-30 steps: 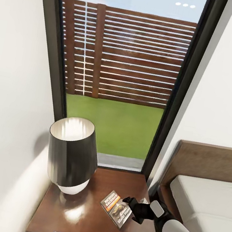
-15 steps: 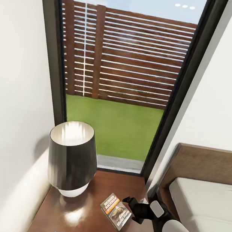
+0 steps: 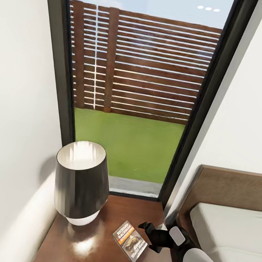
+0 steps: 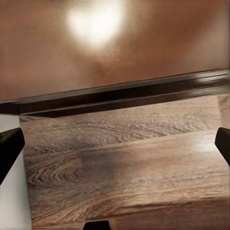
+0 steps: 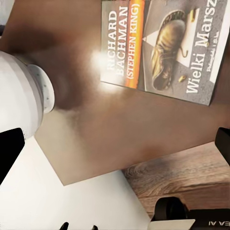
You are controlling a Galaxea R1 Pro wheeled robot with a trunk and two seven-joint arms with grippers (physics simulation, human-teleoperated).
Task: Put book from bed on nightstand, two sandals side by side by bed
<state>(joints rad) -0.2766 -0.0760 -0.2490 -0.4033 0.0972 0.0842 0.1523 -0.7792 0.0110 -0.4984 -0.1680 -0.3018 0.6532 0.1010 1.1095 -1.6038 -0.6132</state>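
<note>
On the nightstand [image 3: 97,249], the book [image 3: 130,241] lies flat just left of your right gripper [image 3: 150,236], whose jaws are spread, holding nothing; long axis runs near-right.

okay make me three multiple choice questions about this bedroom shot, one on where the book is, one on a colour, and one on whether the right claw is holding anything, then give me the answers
1. Where does the book lie?
A. on the mattress
B. on the nightstand, beside the lamp
C. on the floor

2. What colour is the band on the book's cover?
A. orange
B. green
C. blue

3. What is the state of the right claw?
A. shut on the book
B. shut on the lamp
C. open, holding nothing

Answers:
1. B: the book rests flat on the nightstand, with the lamp to its left and the bed off to the right.
2. A: the right wrist view shows an orange stripe beside the author's name.
3. C: the right claw sits just off the book's edge with its fingers spread, and the cover lies untouched on the wood.
</note>
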